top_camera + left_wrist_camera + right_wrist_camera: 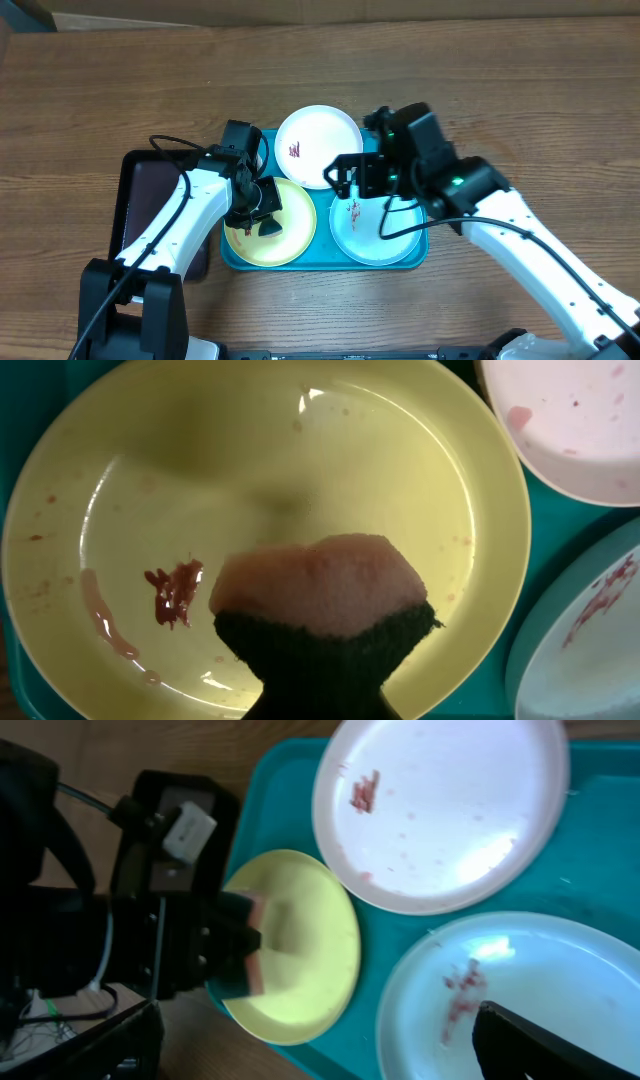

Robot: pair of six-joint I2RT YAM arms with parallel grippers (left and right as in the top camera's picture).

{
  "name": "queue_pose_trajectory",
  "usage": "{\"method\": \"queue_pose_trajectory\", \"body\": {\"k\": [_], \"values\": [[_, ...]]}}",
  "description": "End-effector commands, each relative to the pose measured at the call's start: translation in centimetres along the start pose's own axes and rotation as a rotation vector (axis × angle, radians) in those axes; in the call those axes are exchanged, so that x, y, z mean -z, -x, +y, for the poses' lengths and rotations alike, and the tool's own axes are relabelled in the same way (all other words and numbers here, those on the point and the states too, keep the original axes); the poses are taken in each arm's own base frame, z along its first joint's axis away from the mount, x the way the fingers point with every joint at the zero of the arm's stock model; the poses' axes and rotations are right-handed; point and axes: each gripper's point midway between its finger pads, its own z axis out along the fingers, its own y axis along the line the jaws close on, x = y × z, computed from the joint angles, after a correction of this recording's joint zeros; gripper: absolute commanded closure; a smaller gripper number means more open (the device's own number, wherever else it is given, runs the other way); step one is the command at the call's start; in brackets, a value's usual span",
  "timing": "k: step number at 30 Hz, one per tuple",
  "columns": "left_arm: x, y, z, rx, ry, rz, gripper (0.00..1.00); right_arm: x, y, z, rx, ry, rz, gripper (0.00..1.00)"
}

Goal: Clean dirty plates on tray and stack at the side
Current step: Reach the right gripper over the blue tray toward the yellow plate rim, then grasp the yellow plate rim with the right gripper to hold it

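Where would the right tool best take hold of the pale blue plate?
Probably the blue plate's raised rim, on the edge toward the white plate, coming down from above. It lies flat in the tray and looks too wide to span, and bare tray beside that edge leaves room for an outer finger.

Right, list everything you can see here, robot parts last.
table: one, brown wood, under everything
tray: one, turquoise, middle of the table
white plate: one, far side of the tray, red smear
yellow plate: one, near left of the tray, red smear
pale blue plate: one, near right of the tray, red smear
sponge: one, pink with dark green backing, over the yellow plate
black tray: one, left of the turquoise tray
left gripper: one, black, shut on the sponge
right gripper: one, black, open and empty, over the tray by the pale blue plate
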Motion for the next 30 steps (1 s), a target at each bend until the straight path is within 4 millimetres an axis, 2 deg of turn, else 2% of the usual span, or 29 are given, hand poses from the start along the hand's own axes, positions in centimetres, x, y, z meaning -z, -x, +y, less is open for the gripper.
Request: {"method": "queue_pose_trajectory", "body": {"k": [1, 4, 7, 8, 10, 21, 27, 30], "values": [[0.4, 0.6, 0.7, 0.034, 0.027, -0.033, 0.96, -0.9, 0.2, 2.0, 0.007, 0.025, -0.017, 0.06], [0.5, 0.6, 1.2, 0.048, 0.036, -0.029, 0.96, -1.8, 0.0, 2.1, 0.022, 0.011, -0.019, 0.24], [0.6, 0.8, 1.8, 0.07, 0.042, -0.025, 0.96, -3.1, -0.4, 1.1, 0.016, -0.036, -0.001, 0.34], [0.6, 0.8, 2.0, 0.076, 0.043, -0.025, 0.96, -3.7, -0.6, 0.7, 0.008, -0.047, 0.01, 0.46], [0.7, 0.9, 2.3, 0.089, 0.042, -0.023, 0.96, -5.0, -1.2, 0.0, -0.028, -0.063, 0.04, 0.53], [0.7, 0.9, 2.5, 0.096, 0.042, -0.021, 0.96, -11.4, -3.7, -0.8, -0.044, -0.034, 0.142, 0.52], [0.7, 0.9, 2.4, 0.096, 0.04, -0.02, 0.96, -12.9, -4.3, -2.7, -0.047, -0.111, 0.146, 0.53], [0.7, 0.9, 2.4, 0.096, 0.04, -0.02, 0.96, -13.2, -4.5, -3.0, -0.049, -0.122, 0.153, 0.53]]}}
